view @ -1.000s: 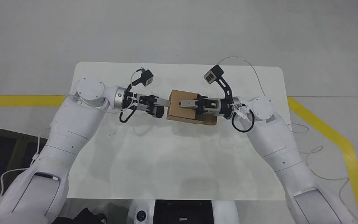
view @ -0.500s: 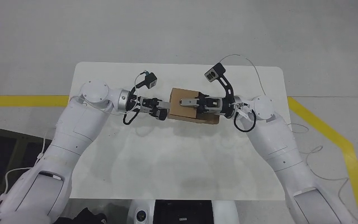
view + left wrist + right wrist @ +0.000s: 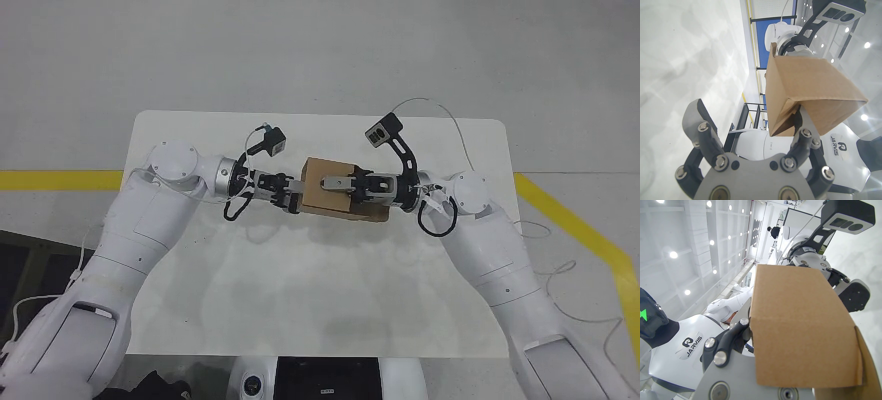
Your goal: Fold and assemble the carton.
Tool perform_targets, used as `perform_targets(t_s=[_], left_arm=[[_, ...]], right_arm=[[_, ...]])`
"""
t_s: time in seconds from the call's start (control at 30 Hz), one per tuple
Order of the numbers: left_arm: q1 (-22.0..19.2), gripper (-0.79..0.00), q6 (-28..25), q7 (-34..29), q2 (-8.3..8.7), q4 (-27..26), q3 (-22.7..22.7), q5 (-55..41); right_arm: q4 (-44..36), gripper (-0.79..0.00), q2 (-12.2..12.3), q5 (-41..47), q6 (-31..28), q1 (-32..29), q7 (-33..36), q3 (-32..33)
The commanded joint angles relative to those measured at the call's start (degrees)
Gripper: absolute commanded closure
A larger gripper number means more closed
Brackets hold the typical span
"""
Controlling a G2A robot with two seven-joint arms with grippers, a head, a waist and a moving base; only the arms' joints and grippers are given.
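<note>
My right hand (image 3: 336, 185) is clamped on the carton (image 3: 328, 206), which sits against my left hand (image 3: 751, 109), fingers apart, one inside its open end. End-flap folding, I judge; next, push that flap inward.

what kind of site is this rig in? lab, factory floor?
Probably a robot test hall or lab: a white table on grey floor marked with yellow tape, rows of ceiling lights, and blue wall panels.

Wht table (image 3: 320, 290); yel. floor tape (image 3: 50, 180)
</note>
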Motion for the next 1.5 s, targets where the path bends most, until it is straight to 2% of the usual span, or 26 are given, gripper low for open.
perform_targets(t_s=[0.0, 0.17, 0.37, 0.57, 0.8, 1.07, 1.1, 1.17, 1.2, 1.3, 1.37, 1.4, 1.47], left_arm=[[-0.01, -0.785, 0.03, 0.02, 0.02, 0.22, -0.13, 0.17], [-0.22, -0.785, -0.37, 2.05, 0.58, 2.05, -1.78, 2.37], [0.10, -0.785, -3.04, 3.76, 2.20, 2.36, -5.91, 6.14], [2.82, -0.785, -9.44, 7.15, 4.10, -4.04, -9.74, 14.38], [7.60, -0.785, -13.18, 12.40, 5.81, -10.89, -12.58, 25.07], [13.39, -0.785, -20.01, 24.17, 7.19, -18.54, -14.75, 43.28], [14.25, -0.785, -20.84, 25.77, 7.33, -19.26, -15.00, 45.33], [15.62, -0.785, -22.27, 28.43, 7.60, -20.50, -15.51, 49.26], [16.18, -0.785, -23.23, 29.79, 7.73, -21.10, -15.76, 51.46], [17.78, -0.785, -26.48, 33.75, 8.05, -22.55, -16.26, 57.08], [18.66, -0.785, -28.58, 36.05, 8.21, -23.15, -16.36, 60.37], [18.95, -0.785, -29.63, 37.09, 8.27, -23.47, -16.36, 61.93], [19.51, -0.785, -31.49, 39.46, 8.36, -23.90, -16.30, 65.01]], right_arm=[[0.23, 0.000, 0.03, -0.23, 0.12, -0.05, 0.00, 0.13], [1.61, 0.000, 0.60, -5.85, 3.04, 0.17, -0.56, 0.49], [2.08, 0.000, 1.21, -11.21, 6.77, 0.08, -0.56, 0.46], [4.08, 0.000, 0.70, -14.95, 8.70, 0.84, -2.09, -2.55], [9.75, 0.000, -0.88, -16.19, 8.42, 3.28, -3.77, -6.90], [16.47, 0.000, -2.69, -16.63, 5.37, 5.40, -5.84, -10.28], [17.16, -0.034, -2.88, -16.64, 5.05, 5.56, -6.04, -10.55], [18.46, -0.175, -3.18, -16.67, 4.67, 5.85, -6.04, -11.00], [18.97, -0.209, -3.30, -16.62, 4.48, 5.97, -5.98, -11.14], [20.15, -0.385, -3.55, -16.50, 3.95, 6.32, -5.61, -11.34], [20.60, -0.591, -3.59, -16.49, 3.81, 6.56, -5.39, -11.18], [20.67, -0.760, -3.56, -16.52, 3.75, 6.64, -5.36, -11.00], [20.41, -0.785, -3.41, -16.64, 3.75, 6.69, -5.08, -10.53]])
